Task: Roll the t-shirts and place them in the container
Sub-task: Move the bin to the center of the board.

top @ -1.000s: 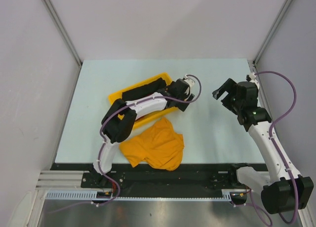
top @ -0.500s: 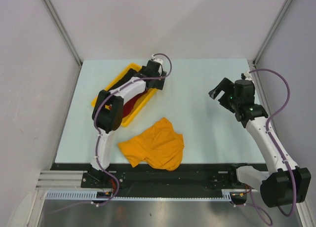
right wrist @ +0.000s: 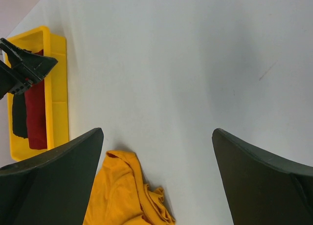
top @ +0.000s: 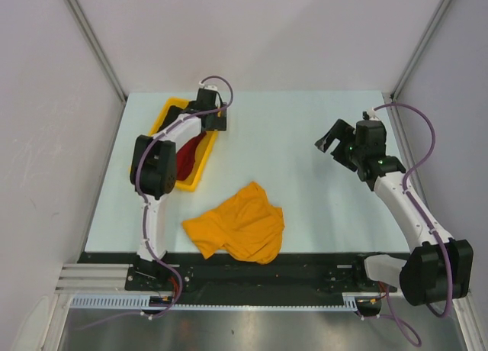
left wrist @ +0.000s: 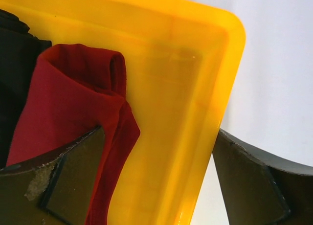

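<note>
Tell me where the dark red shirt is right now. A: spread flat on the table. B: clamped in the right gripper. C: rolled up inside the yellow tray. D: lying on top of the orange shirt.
C: the dark red shirt lies rolled inside the yellow tray, well apart from the orange shirt.

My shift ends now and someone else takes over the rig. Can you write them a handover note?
Left gripper: open, straddling the wall of the yellow tray, holding nothing.
Right gripper: open, in the air, empty.
Red shirt and black shirt: rolled, lying in the tray.
Orange shirt: crumpled on the table near the arms, not rolled.
To do: flatten and roll it.
</note>
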{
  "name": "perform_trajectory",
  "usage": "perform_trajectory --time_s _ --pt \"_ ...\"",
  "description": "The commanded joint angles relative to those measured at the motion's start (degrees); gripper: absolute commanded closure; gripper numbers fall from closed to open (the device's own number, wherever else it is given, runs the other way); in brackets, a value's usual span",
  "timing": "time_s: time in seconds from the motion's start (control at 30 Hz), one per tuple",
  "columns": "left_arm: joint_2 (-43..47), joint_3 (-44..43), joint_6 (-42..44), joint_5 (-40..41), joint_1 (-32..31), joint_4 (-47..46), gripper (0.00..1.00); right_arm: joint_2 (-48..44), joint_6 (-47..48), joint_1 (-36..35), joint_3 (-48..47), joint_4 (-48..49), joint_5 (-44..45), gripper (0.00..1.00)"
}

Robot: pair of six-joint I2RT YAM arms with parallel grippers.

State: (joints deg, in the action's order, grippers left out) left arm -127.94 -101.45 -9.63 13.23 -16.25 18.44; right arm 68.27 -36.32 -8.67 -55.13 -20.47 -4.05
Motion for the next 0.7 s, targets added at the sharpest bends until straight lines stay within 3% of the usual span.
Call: perform_trajectory --time_s 0.0,0.67 --pt "4.3 2.2 -0.1 1.6 2.3 3.6 0.06 0.6 1.0 -0.4 0.0 2.5 -1.6 0.00" --pt "8.3 9.9 0.9 2.4 11.6 7.1 0.05 0.1 1.9 -0.8 1.3 3.1 -3.6 0.00"
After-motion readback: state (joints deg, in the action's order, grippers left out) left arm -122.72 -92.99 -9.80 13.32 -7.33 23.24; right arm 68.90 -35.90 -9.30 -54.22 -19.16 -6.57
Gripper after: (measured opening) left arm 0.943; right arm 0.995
